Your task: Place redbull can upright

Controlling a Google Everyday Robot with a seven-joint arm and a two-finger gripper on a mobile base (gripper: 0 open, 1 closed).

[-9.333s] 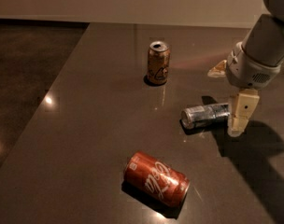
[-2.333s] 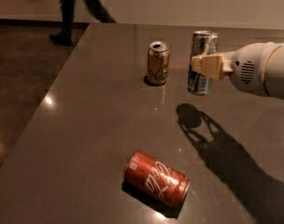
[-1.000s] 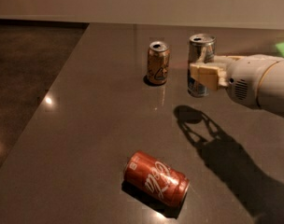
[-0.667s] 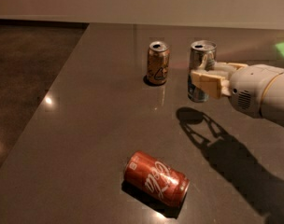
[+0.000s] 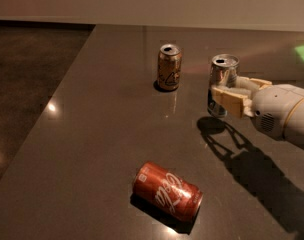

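A dark, glossy tabletop fills the view. Nearest the camera, a red can lies on its side, its end pointing to the lower right. White looping script runs along its side in the Coca-Cola style, with "Cola" the plainest part.

Farther back on the right, a white robot arm reaches in from the right edge and casts a long shadow on the table toward the camera. Its gripper has tan fingers closed on either side of the redbull can, gripping its lower half. This slim silver can stands upright, shiny top and open mouth facing up. Its label is too dim and too covered to read. Its base is at the tabletop or a hair above it; which one cannot be told.

Beyond it to the left, well apart, a gold-brown can stands upright with dark script that cannot be read. A pale wall runs behind the table.
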